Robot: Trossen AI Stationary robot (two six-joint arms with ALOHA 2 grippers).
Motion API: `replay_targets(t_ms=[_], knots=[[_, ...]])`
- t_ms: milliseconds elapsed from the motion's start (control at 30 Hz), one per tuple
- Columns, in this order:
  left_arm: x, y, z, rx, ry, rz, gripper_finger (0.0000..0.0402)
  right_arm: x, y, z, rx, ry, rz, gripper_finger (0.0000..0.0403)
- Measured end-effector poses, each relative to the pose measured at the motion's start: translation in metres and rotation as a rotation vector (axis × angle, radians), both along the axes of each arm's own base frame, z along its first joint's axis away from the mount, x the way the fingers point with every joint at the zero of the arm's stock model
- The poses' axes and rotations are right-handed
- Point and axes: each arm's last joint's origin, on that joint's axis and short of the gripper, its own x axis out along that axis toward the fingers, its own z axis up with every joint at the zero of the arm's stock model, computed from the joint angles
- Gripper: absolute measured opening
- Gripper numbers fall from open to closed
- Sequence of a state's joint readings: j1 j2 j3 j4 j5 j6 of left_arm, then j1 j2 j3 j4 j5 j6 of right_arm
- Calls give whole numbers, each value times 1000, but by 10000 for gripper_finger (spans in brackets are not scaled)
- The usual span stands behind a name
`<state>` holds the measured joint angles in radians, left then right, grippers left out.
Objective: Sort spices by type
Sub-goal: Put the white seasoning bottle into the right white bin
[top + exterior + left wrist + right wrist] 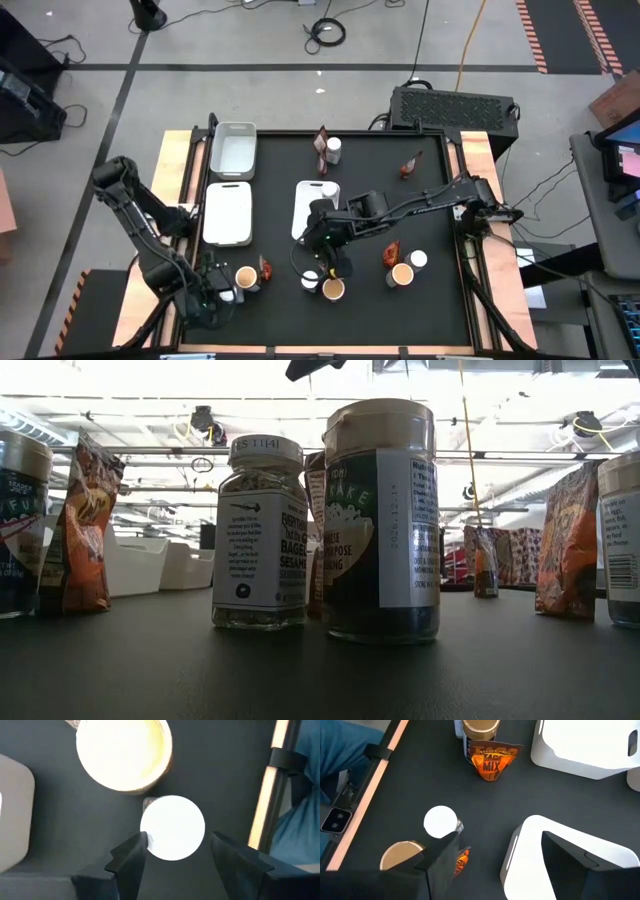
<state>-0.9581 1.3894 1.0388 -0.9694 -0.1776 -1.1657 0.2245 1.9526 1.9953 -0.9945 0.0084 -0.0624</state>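
My left gripper (215, 297) is at the near left, pointing down and open. In its wrist view (175, 852) its fingers stand on either side of a white-capped jar (172, 834), with a yellow-topped tub (124, 751) just beyond. My right gripper (333, 262) hangs open near the table's middle, over the near end of a white tray (555, 845). A white-capped jar (440, 821), a tub (402, 856) and an orange packet (463, 860) stand beside one of its fingers. The same jar (260, 540) and tub (382, 520) stand upright in the low view.
Three white trays lie at the far left (232, 150), the left (228, 212) and the middle (315, 200). More spices stand at the near right (402, 270) and the far middle (328, 148), and a packet (410, 165) lies at the far right. A wooden rim (180, 180) borders the mat.
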Motion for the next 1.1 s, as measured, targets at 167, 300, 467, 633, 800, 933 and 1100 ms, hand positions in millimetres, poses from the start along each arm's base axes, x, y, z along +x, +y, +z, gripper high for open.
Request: replay_targets(t_ms=[167,300,467,633,800,933,1100], knots=[[0,2,-1,42,-14,5,226,0,-1,0,-2,-3,8,242],[0,3,-1,47,-15,7,226,0,-2,0,-7,-4,16,242],[-2,4,5,-19,-14,8,226,1,-3,0,-13,-5,21,242],[-5,9,14,-38,-59,14,226,2,-8,0,-14,1,9,242],[-5,10,13,-10,-75,8,226,2,-9,0,-15,1,7,242],[-2,7,8,31,-78,-17,226,2,-9,0,-21,1,16,242],[1,3,0,63,-64,-27,226,2,-9,0,-27,0,25,242]])
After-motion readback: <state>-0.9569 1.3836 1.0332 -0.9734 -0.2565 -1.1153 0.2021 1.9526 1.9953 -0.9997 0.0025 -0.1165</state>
